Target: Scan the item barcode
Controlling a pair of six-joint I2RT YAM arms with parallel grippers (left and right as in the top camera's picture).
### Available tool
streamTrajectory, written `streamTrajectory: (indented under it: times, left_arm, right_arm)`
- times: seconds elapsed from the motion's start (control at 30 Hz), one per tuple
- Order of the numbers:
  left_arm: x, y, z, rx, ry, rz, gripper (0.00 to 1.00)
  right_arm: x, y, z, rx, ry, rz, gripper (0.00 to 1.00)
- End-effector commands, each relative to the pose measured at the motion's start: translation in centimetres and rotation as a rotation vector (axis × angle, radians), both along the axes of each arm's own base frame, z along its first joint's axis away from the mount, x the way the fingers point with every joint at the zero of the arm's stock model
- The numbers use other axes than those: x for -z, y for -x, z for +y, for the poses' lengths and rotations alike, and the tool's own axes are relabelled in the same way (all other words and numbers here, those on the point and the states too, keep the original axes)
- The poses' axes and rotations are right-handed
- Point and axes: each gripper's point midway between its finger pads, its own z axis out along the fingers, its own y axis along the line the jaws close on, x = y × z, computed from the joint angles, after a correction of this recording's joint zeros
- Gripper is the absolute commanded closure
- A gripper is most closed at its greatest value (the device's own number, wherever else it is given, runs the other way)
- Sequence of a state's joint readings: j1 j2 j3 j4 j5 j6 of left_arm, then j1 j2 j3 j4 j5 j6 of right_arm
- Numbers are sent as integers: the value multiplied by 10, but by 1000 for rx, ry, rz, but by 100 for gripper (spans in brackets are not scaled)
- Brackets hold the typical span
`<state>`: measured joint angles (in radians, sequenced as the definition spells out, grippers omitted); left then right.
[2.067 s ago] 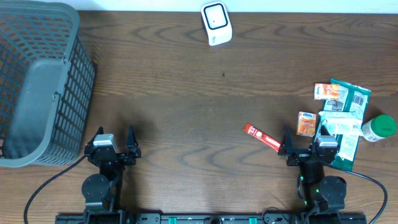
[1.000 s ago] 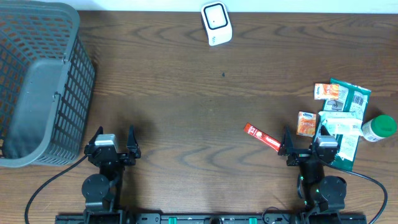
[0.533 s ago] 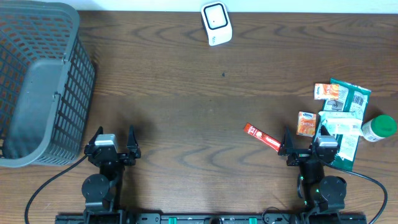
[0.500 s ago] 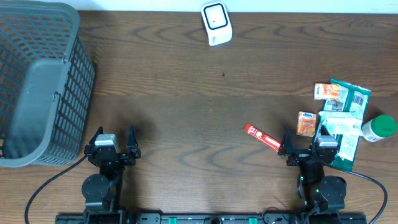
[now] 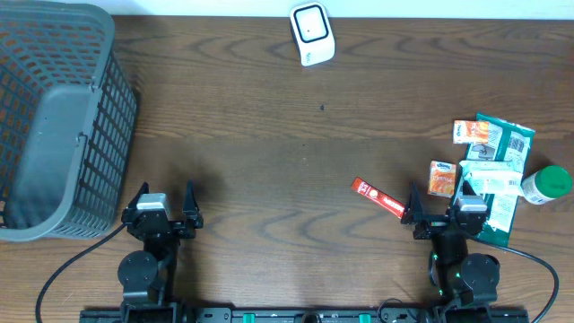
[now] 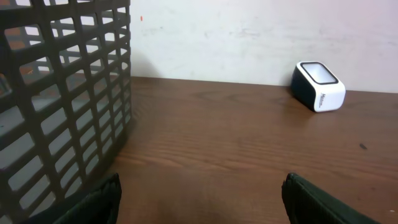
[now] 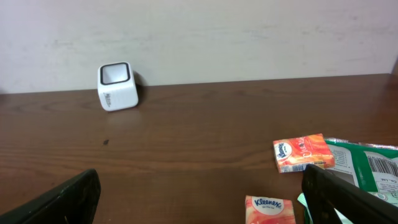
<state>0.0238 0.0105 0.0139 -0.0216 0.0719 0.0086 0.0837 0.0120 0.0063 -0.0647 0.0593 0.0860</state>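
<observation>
When reading the overhead view, note both arms parked at the near edge of the table (image 5: 269,135): left gripper (image 5: 167,190) with jaws apart and empty, right gripper (image 5: 437,199) spread wide, likewise empty. Locate the items at the right, probably staged within the right arm's reach: red stick pack (image 5: 377,198), tissue packs (image 5: 441,178), green pouch (image 5: 507,144), green-capped bottle (image 5: 545,184). Find the scanner (image 5: 311,33) at the far edge, centred, seemingly for either arm. Treat the basket (image 5: 108,117) at the left as the likely drop-off.

In the left wrist view, confirm nothing between the fingers (image 6: 93,202).

In the right wrist view, confirm spread fingers (image 7: 336,199), tissue packs near, none touched.
</observation>
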Motion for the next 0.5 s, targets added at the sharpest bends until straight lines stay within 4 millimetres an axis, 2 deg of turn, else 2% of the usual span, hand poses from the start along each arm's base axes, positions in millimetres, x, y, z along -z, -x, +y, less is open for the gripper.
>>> streamTrajectory:
  times: [0.0, 0.47]
  left_arm:
    - [14, 1, -5, 29, -13, 45, 17]
    - [14, 1, -5, 30, -13, 45, 17]
  right_arm:
    - [0, 1, 4, -16, 13, -2, 1]
    - [0, 1, 4, -16, 13, -2, 1]
